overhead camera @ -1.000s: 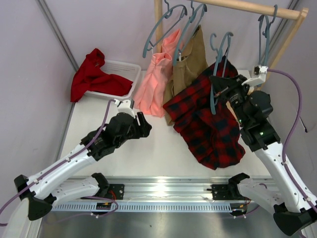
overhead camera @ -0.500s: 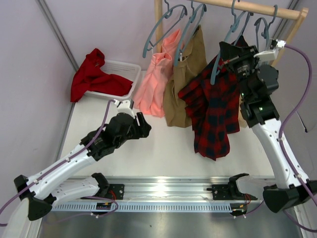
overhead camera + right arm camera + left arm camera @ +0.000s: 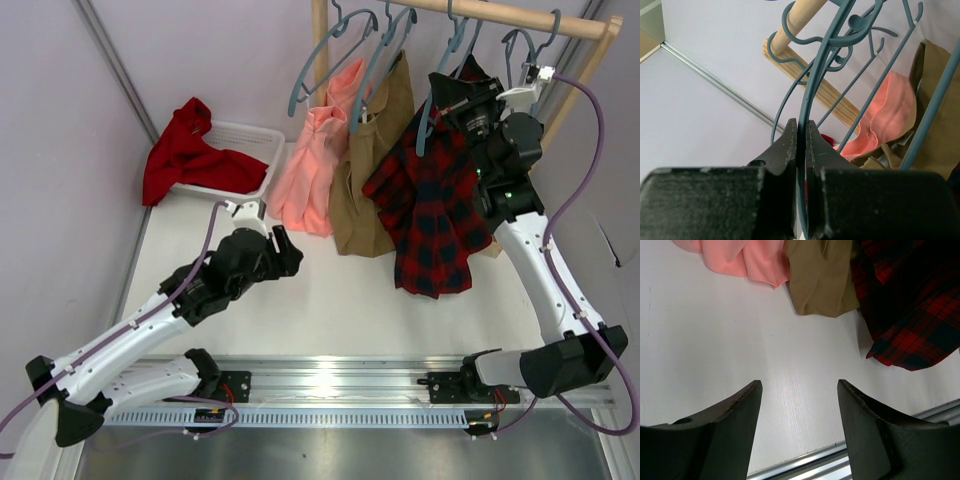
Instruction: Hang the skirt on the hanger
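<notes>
The right hand (image 3: 801, 135) is clamped on the sloping arm of the hanger (image 3: 813, 80), partway down from its hook and up by the wooden rail (image 3: 500, 15). The tartan skirt (image 3: 435, 215) hangs from that hanger, bunched unevenly and draped just beside the tan garment (image 3: 375, 170). The left hand (image 3: 799, 405) hovers low over the table (image 3: 320, 300), fingers apart and empty, well apart from the skirt.

The step in hand looks like seating the hook on the rail. Neither view settles whether the hook is already over it. Several other hooks crowd that stretch of rail, so the hook should be threaded into a free gap, not across a neighbour. It should be lowered gently until the rail takes the weight, and released only then. The cloth sits lopsided and a jerk could slide it off a shoulder, so the fingers should be drawn straight back off the wire
</notes>
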